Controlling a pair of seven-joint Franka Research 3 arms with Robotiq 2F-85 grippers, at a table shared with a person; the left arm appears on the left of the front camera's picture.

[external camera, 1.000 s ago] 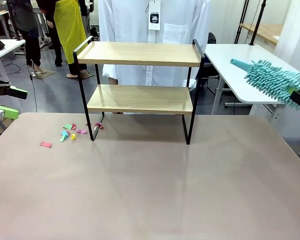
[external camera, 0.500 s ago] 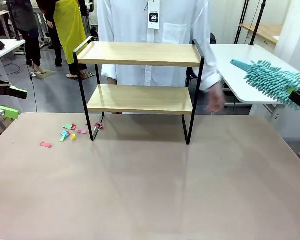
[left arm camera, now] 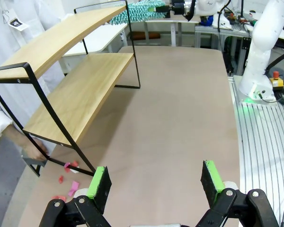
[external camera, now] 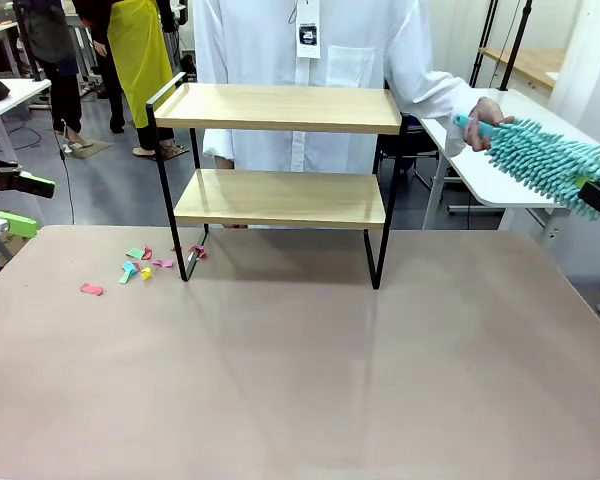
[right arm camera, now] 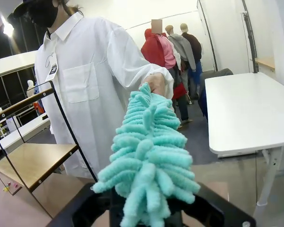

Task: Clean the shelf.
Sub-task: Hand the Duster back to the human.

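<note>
Fluffy teal microfiber duster (external camera: 550, 160) is clamped in the right fingers (right arm camera: 146, 208) while a person's hand (external camera: 485, 115) grabs its far tip, probably a handover, two-tier wooden shelf (external camera: 280, 150) sits at the table's far edge, left fingers (left arm camera: 154, 187) spread apart, idle.

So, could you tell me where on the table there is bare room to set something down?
The wide stretch of table in front of the shelf is bare, through to the near and right edges. Both shelf boards are bare too. The crowded patch is left of the shelf's front left leg, where small coloured paper scraps lie scattered.
</note>
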